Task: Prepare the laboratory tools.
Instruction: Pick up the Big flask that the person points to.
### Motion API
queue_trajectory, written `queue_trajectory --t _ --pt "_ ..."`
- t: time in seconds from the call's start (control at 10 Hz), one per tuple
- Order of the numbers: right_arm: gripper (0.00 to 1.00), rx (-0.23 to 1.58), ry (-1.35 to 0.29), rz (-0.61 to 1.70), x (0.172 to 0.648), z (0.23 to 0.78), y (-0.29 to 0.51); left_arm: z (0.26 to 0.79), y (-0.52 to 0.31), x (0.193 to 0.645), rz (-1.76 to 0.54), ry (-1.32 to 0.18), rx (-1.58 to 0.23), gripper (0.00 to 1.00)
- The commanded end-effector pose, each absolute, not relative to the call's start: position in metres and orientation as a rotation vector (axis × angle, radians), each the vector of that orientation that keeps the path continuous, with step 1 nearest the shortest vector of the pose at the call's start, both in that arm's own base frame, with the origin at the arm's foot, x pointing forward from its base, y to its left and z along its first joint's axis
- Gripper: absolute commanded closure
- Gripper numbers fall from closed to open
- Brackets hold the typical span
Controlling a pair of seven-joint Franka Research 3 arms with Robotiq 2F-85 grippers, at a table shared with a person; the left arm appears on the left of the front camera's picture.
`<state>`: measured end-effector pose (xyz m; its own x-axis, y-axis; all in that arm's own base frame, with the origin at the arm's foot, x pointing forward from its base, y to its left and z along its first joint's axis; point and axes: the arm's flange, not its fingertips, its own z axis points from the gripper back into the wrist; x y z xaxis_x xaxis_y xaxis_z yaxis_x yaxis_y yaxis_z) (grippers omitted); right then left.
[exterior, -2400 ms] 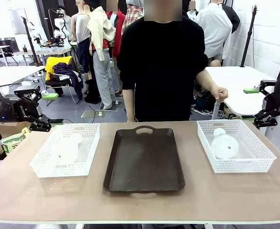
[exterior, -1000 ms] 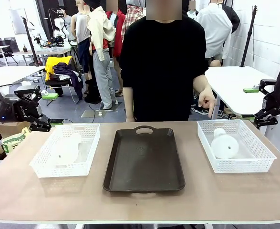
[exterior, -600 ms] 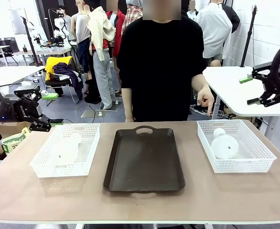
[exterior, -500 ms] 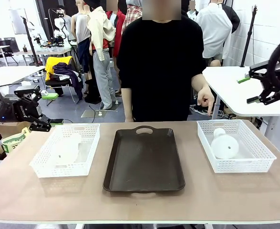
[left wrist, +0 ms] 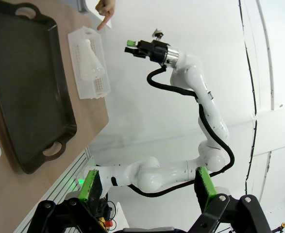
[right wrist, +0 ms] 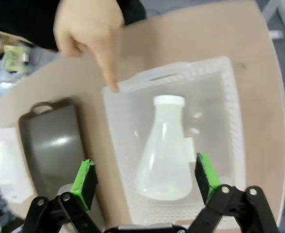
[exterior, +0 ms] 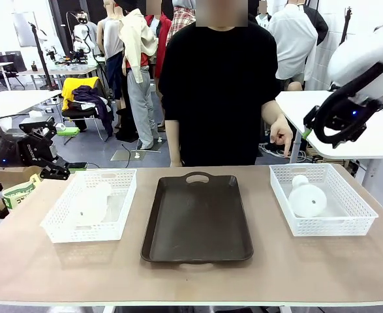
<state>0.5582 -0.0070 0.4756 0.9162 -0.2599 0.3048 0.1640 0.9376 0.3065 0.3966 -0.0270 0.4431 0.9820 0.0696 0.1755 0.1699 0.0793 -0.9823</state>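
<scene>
Right arm swung in from the table's side. Front: right gripper (exterior: pixel 307 131) hung above the right basket (exterior: pixel 328 228), beside the person's hand (exterior: pixel 282 135) pointing at it, so that flask was probably the first pick. Right flask (exterior: pixel 306 197) lay in that basket and the left flask (exterior: pixel 90 205) in the left basket (exterior: pixel 80 235). Tray (exterior: pixel 198 222) bare between them. Left gripper (exterior: pixel 51 171) sat off to the left, jaw state unclear there. Left wrist: pads wide apart, nothing held. Right wrist: jaws wide, empty, high over the flask.

Motion blur softens the right wrist view; the flask (right wrist: pixel 165 155) ahead of the right hand (right wrist: pixel 144 174) has smeared edges; far to that hand's left, a basket (right wrist: pixel 1 145) is cut by the picture's edge, its second flask (right wrist: pixel 8 167) faint.
</scene>
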Motion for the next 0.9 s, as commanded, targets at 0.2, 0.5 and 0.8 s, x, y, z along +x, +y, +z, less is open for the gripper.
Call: queue_trajectory --t 0.2,0.5,0.8 --pt "0.00 0.213 -0.201 -0.286 0.576 0.453 -0.007 0.443 -0.026 0.396 -0.082 -0.208 -1.494 0.00" --pt "0.00 0.218 -0.211 -0.266 0.569 0.442 -0.011 0.443 -0.026 0.396 -0.082 -0.208 -1.494 0.00" --pt "0.00 0.218 -0.211 -0.266 0.569 0.442 -0.011 0.443 -0.026 0.396 -0.082 -0.208 -1.494 0.00"
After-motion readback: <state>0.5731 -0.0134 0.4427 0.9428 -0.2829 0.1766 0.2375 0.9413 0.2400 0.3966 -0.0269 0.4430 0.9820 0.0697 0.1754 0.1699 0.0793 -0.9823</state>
